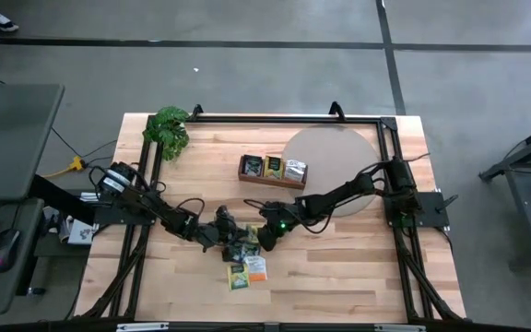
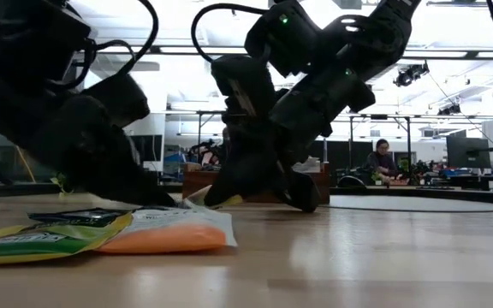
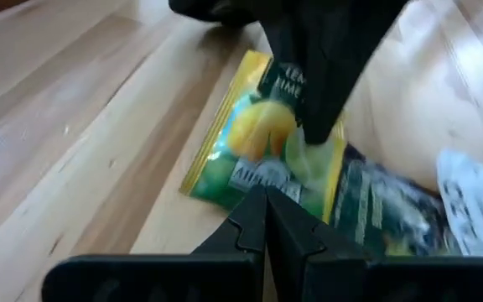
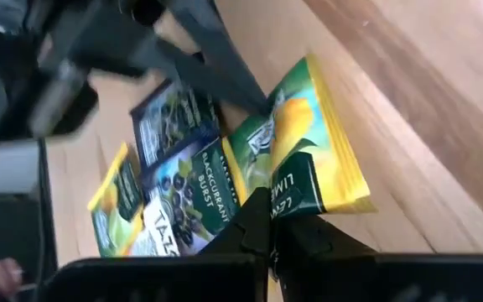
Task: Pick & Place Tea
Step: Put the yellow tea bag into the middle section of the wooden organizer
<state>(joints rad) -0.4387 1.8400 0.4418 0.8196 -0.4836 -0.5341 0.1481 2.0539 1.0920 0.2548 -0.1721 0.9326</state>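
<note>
Yellow-green lime tea sachet [image 4: 309, 159] — glossy, flat; right tool [image 4: 268, 220] clamps its edge; left tool [image 3: 267, 220] closed.

Even, diffuse overhead light is covering the tabletop [image 1: 339, 277] in the high view, and shadows under the arms are staying soft and faint. In the low view, bright ceiling fixtures at 12 o'clock are backlighting the arms, rendering them as near-black silhouettes; the nearest sachets [image 2: 101, 235] at 8 o'clock are appearing out of focus. Both wrist views are showing blur: the lemon-lime sachet [image 3: 262, 143] is looking smeared, and glare is washing out the wood at 2 o'clock.
</note>
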